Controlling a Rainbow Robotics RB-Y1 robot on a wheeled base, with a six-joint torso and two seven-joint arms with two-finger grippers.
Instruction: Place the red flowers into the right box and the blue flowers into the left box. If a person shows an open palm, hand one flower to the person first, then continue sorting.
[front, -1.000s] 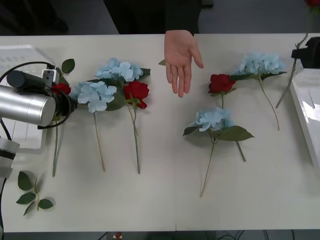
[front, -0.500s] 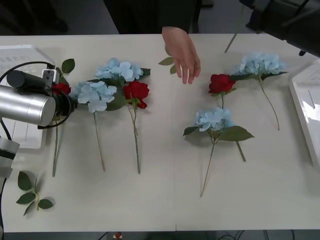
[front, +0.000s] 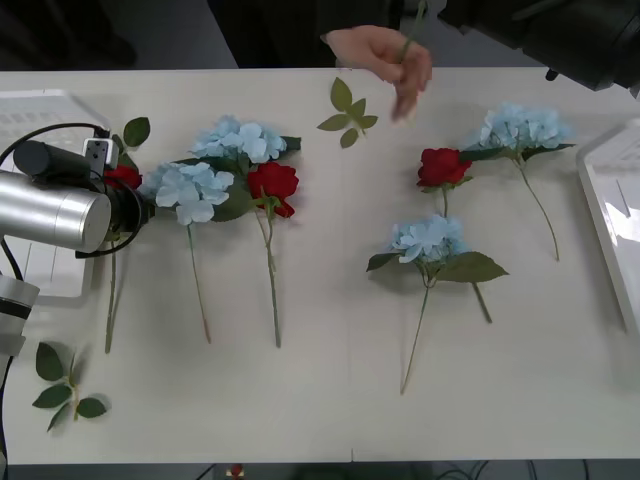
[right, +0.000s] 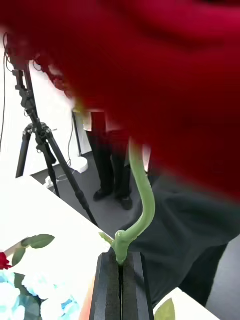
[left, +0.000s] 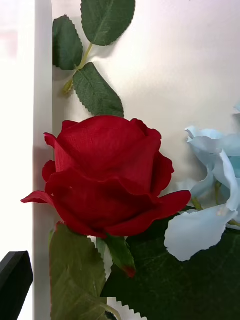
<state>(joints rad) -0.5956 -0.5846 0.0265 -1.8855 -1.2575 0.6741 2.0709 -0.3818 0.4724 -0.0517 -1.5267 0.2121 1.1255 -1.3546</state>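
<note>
Roses first: one red rose (right: 150, 75) is up in the air, and its green stem (right: 142, 200) is pinched tight between the two black fingers (right: 107, 287) of the right pincer (right: 120, 260). At the far edge of the desk (front: 330, 400) a person's hand (front: 385, 55) is closed on a thin green stem.

Three more red roses lie on the desk. One (front: 272, 185) lies beside two blue flowers (front: 235, 140) on the left side. One (front: 441, 166) lies near the middle, just above another blue flower (front: 428, 238). The last one (left: 105, 175) is right in front of the left pincer (front: 130, 205), next to the rim of the left box (front: 40, 105). One black finger (left: 14, 277) shows off to the side of this rose and does not touch it, and the fingers are wide open.

One more blue flower (front: 520, 128) lies near the right box (front: 615, 200). A loose sprig of green leaves (front: 345, 108) lies close to the hand. Another small sprig (front: 65, 385) lies at the near left corner.
</note>
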